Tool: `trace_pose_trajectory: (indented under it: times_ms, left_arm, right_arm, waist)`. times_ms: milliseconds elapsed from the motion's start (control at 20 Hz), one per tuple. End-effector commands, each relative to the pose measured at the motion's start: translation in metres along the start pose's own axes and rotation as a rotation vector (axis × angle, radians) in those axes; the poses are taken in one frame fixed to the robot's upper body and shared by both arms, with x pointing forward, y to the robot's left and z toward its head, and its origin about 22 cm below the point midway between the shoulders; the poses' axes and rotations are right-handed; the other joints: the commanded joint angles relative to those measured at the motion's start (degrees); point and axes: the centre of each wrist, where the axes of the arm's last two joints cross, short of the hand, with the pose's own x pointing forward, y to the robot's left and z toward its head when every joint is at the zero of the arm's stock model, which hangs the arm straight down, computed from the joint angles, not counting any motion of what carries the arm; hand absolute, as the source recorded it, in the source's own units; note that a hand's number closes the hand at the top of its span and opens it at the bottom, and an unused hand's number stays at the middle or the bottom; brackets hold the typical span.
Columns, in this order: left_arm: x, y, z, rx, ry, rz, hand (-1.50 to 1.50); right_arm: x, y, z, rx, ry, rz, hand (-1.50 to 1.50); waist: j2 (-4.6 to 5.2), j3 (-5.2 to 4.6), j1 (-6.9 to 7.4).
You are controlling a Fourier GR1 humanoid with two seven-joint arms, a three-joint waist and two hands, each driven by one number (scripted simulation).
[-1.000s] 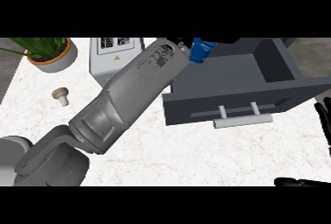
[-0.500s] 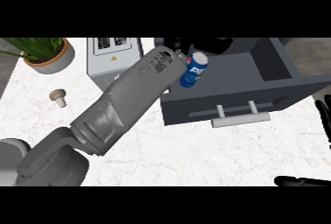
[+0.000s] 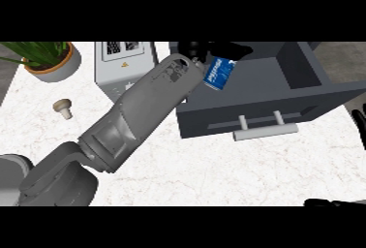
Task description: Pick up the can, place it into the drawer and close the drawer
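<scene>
Nearest, at the lower right edge, only a black sliver of the right hand [image 3: 334,202] showed, too little to tell whether it was open or closed. The left forearm [image 3: 143,111] ran up from the lower left corner across the white counter [image 3: 214,169] and passed a small mushroom [image 3: 64,107] lying well off to its left. Beyond it stood the open drawer [image 3: 207,121], its pale handle [image 3: 265,131] facing the robot.

The can [image 3: 219,74] had been high at the drawer's back edge a second earlier. It had since come down and now lay tilted inside the drawer, against its left side and just behind the forearm. The left hand [image 3: 196,48] sat right at the can's upper end. Most of the can was exposed below the hand, so I could not tell whether the hand still gripped it or had let go.

The placing step looked all but done. What remained was probably to draw the arm out and push the drawer front shut.

Farthest back were a grey box [image 3: 121,72] and a potted plant [image 3: 52,65].
</scene>
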Motion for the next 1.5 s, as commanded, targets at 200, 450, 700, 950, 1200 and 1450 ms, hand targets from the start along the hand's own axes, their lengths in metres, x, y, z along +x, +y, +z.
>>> trace_pose_trajectory:
  times_ms: [200,450,700,950,1200,1450]
  left_arm:
    - [0.005,-0.001,0.002,0.019,0.043,0.088,-1.50]
    - [0.003,0.002,-0.001,0.008,0.019,0.132,-1.50]
    - [0.023,-0.004,0.002,0.036,0.005,0.182,-1.50]
    - [0.031,-0.005,0.001,0.032,-0.026,0.170,-1.50]
    - [0.043,-0.008,0.002,0.024,0.000,0.165,-1.50]
    - [0.016,0.006,0.001,0.028,-0.010,0.165,-1.50]
  right_arm:
    - [0.022,-0.011,-0.006,0.010,-0.119,0.232,-1.50]
    - [0.028,0.003,-0.014,0.078,-0.162,0.342,-1.50]
    - [0.028,0.012,-0.029,0.107,-0.208,0.514,-1.50]
    - [0.023,0.023,-0.022,0.166,-0.188,0.707,-1.50]
    - [-0.001,0.038,-0.052,0.201,-0.159,0.910,-1.50]
    - [-0.027,0.059,-0.053,0.228,-0.123,1.012,-1.50]
  waist:
    - [-0.07,-0.03,0.12]
    - [0.03,-0.09,1.57]
    - [-0.52,-0.08,3.26]
    - [-1.14,-0.10,4.82]
    - [-1.29,-0.10,6.82]
    - [-1.78,-0.15,8.14]
